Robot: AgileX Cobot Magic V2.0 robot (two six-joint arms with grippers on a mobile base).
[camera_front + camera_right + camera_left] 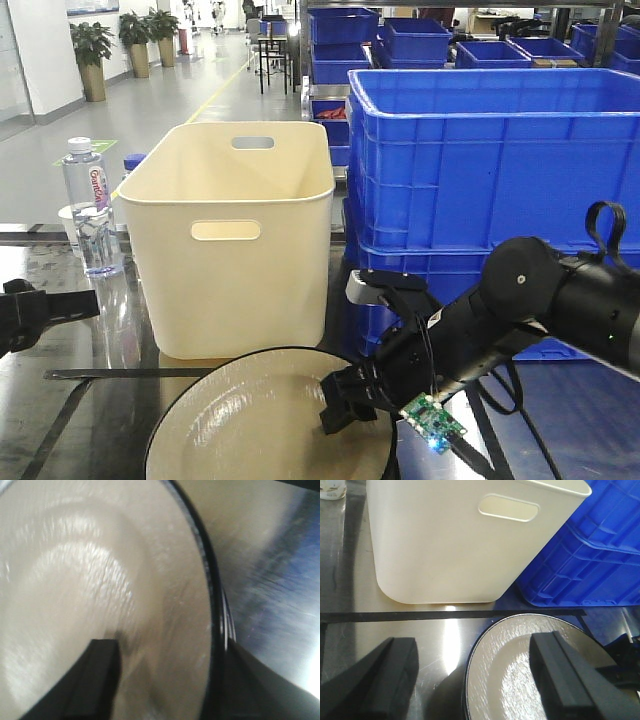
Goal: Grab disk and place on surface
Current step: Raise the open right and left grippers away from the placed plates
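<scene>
One round, glossy beige disk straddled by right gripper.

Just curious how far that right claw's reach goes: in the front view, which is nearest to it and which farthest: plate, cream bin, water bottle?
From the right gripper:
1. Plate, at its fingertips.
2. Cream bin, behind-left.
3. Water bottle, far left.
</scene>
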